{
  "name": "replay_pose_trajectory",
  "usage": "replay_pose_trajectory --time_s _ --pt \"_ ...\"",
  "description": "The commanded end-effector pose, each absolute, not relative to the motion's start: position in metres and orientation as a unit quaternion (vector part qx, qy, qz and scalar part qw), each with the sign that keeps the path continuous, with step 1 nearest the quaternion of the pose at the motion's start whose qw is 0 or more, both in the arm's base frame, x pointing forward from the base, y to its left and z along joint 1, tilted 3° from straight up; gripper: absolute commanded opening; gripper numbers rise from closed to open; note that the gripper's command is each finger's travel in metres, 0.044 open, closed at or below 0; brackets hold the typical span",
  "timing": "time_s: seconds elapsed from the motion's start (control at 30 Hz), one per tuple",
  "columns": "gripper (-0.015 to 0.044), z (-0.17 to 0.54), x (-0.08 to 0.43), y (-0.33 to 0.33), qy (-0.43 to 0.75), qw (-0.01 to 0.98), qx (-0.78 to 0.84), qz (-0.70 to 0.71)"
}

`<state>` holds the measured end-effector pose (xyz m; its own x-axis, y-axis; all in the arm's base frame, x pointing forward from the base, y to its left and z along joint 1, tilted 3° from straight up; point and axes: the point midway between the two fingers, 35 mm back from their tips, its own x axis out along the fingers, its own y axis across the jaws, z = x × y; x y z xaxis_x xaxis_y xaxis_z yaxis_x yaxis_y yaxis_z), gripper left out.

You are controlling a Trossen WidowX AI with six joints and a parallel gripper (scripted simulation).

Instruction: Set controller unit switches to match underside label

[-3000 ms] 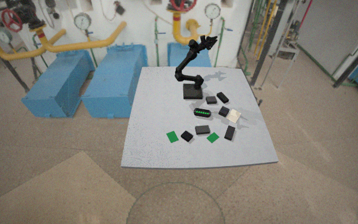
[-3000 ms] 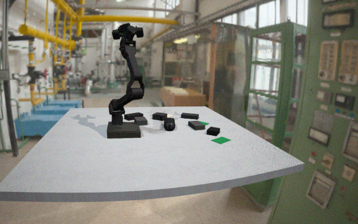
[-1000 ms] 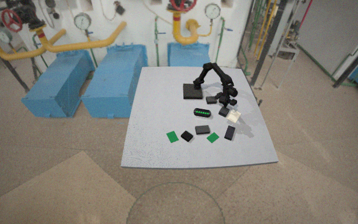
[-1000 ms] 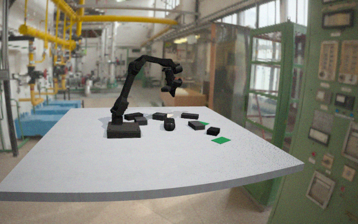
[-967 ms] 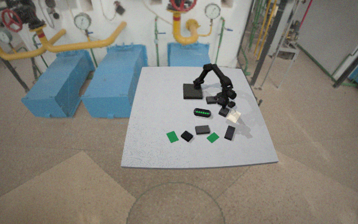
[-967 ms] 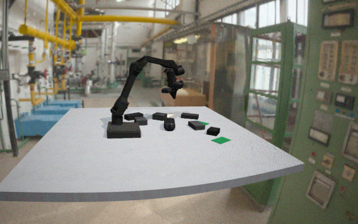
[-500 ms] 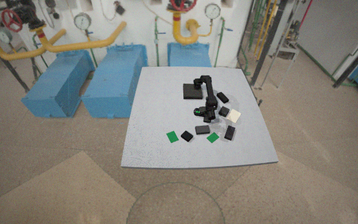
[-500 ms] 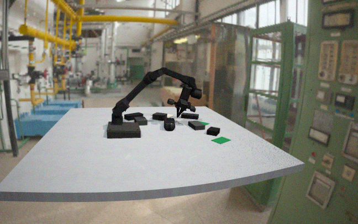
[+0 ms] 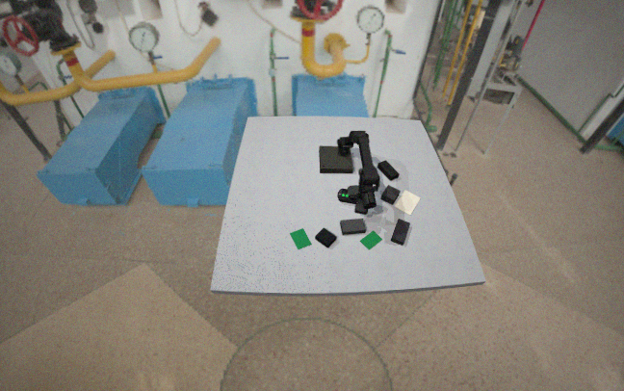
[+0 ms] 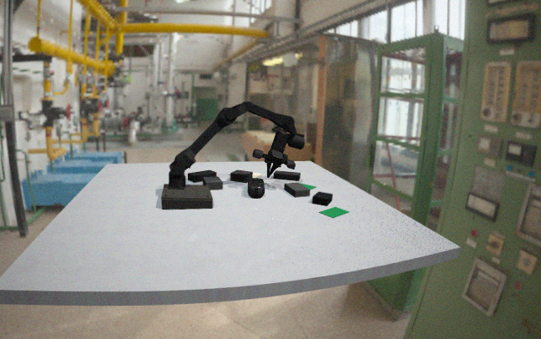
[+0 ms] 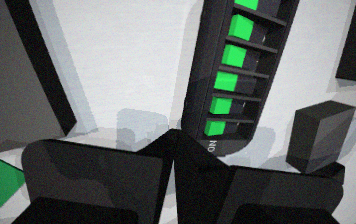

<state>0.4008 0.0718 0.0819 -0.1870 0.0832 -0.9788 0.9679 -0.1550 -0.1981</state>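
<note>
The dark grey controller unit (image 9: 341, 197) (image 10: 255, 189) (image 11: 199, 87) lies on its base on the bench, switches up, its label hidden. In the wrist view six green rocker ends show along its left side, with "ON" printed at the near end. I cannot tell for certain which rocker ends are pressed down. The arm hides much of the unit in the top view. My gripper (image 10: 270, 175) (image 11: 176, 135) is shut and empty, pointing down, above the bench. In the wrist view its tips appear just left of the unit's near end.
Dark modules (image 9: 352, 226) (image 9: 401, 231) (image 9: 390, 195) (image 9: 388, 169) and a small black block (image 9: 325, 238) lie around the unit. Two green cards (image 9: 300, 239) (image 9: 371, 240) and a cream card (image 9: 407, 202) lie flat. The arm's base (image 9: 332, 161) (image 10: 187, 198) stands at the back.
</note>
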Motion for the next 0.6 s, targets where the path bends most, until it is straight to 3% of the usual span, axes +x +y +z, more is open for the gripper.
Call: replay_pose_trajectory --time_s 0.0,0.57 --pt "0.0 0.09 0.393 0.063 0.508 0.406 0.518 -0.555" --pt "0.0 0.089 0.32 0.016 0.42 0.49 0.593 -0.482"
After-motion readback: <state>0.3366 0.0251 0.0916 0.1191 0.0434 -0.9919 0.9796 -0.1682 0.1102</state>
